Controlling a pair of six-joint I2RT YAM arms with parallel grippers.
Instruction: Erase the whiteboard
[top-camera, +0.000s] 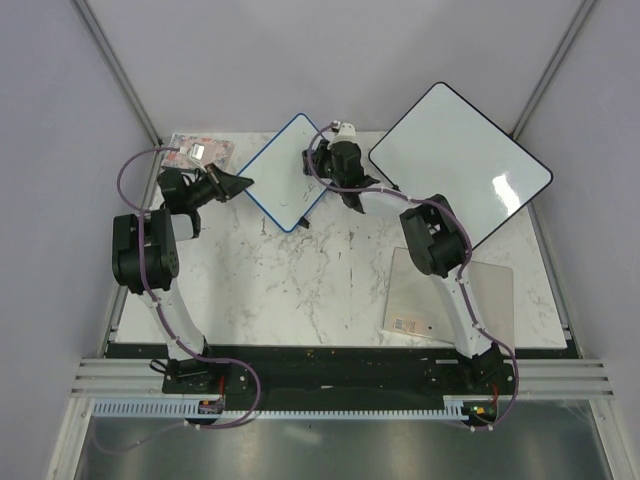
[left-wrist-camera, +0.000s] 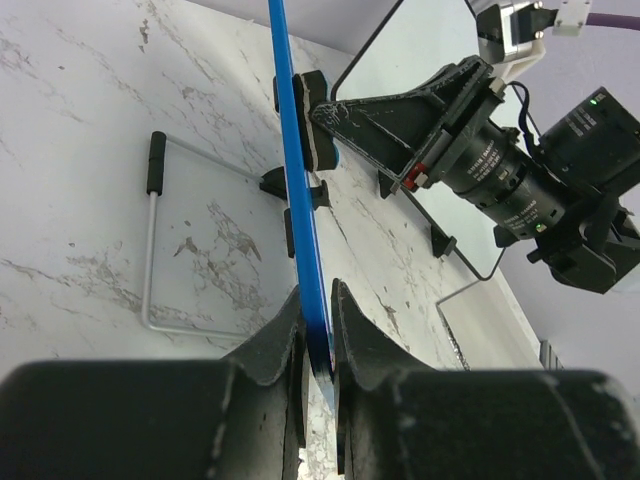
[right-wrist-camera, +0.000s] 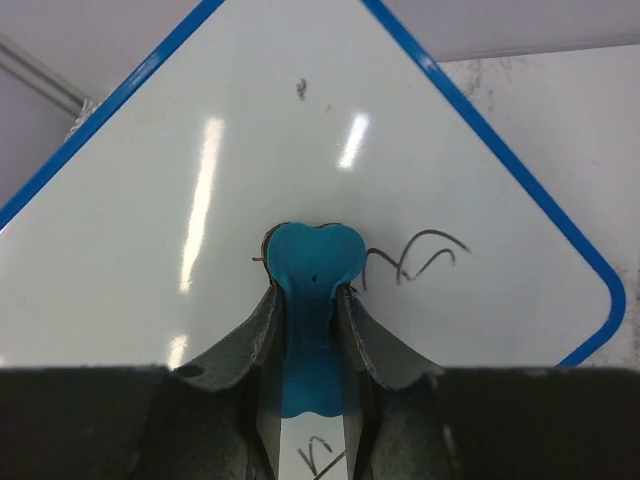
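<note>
The marble counter (top-camera: 300, 290) fills the overhead view, with a black-framed board (top-camera: 460, 160) at upper right and the blue-framed whiteboard (top-camera: 285, 175) at upper centre. The left wrist view shows the left pincer (left-wrist-camera: 316, 305) clamped on the whiteboard's blue edge. The right wrist view shows the right pincer (right-wrist-camera: 308, 300) gripping a blue eraser (right-wrist-camera: 312, 260) against the white face, beside black scribbles (right-wrist-camera: 415, 257).

The marble table (top-camera: 300, 290) carries a beige sheet (top-camera: 480, 300), a black-framed board (top-camera: 460, 160), a pinkish packet (top-camera: 215, 150) and the blue-framed whiteboard (top-camera: 285, 175).
</note>
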